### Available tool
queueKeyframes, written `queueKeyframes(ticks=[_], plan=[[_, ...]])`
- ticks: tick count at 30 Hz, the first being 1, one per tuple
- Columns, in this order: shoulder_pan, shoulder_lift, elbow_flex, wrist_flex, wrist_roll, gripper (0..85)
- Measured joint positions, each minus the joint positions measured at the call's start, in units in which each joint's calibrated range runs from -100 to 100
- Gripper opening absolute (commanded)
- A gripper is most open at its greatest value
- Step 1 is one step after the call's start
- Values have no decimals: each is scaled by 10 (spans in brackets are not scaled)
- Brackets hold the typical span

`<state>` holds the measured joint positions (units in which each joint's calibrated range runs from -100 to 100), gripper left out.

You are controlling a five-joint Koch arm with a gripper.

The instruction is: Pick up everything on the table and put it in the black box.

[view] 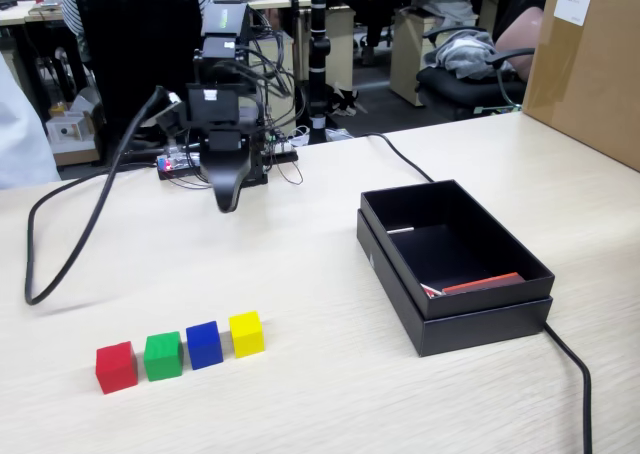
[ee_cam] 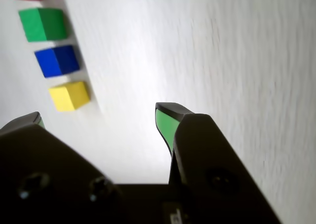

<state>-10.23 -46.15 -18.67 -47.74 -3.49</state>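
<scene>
Brown carton point(view: 592, 64) far right; black cable point(view: 75, 236) left.

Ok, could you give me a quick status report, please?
Gripper open, empty, above table. Four cubes in a row, untouched. Black box holds none. Path clear.

Counter point(view: 300, 394): pale beige wood-grain laminate, smooth w/ a soft sheen; grain lines are seen clearly in the wrist view. Red cube point(view: 116, 366), green cube point(view: 163, 355), blue cube point(view: 204, 344) & yellow cube point(view: 247, 333), near the front edge: matt, smooth faces, no gloss noted; material cannot be told. Black box point(view: 480, 324): matt black cardboard, w/ a thin red strip point(view: 484, 283) inside. Pincer point(ee_cam: 101, 118): dark matt plastic, fingers lined w/ green pads point(ee_cam: 165, 125). Cable point(view: 70, 244): black, slightly glossy sheath. Carton point(view: 590, 64) at the far right corner: plain brown cardboard, matt.
</scene>
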Motion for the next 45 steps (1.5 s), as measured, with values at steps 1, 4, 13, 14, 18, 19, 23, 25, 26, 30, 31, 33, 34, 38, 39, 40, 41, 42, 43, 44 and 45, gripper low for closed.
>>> queueKeyframes(ticks=[1, 4, 13, 14, 18, 19, 23, 25, 26, 30, 31, 33, 34, 38, 39, 40, 41, 42, 43, 44, 45], plan=[[-6, 34, 25, -1, -7, 452], [-28, 176, 152, -3, -30, 451], [-61, 462, 393, -3, -63, 449], [-63, 492, 417, -3, -66, 449], [-68, 590, 503, -3, -75, 448], [-68, 630, 537, -3, -81, 448], [-69, 690, 586, -3, -87, 449], [-69, 735, 619, -3, -92, 448], [-70, 738, 621, -3, -92, 449], [-71, 792, 660, -3, -98, 448], [-71, 804, 669, -3, -99, 448], [-71, 817, 681, -3, -100, 448], [-71, 827, 688, -3, -101, 448], [-71, 863, 707, -3, -104, 445], [-71, 867, 708, -3, -105, 432], [-71, 871, 711, -3, -105, 406], [-71, 872, 716, -3, -105, 384], [-71, 876, 717, -3, -105, 351], [-71, 879, 717, -3, -105, 326], [-71, 880, 720, -3, -106, 299], [-70, 880, 723, -3, -106, 270]])
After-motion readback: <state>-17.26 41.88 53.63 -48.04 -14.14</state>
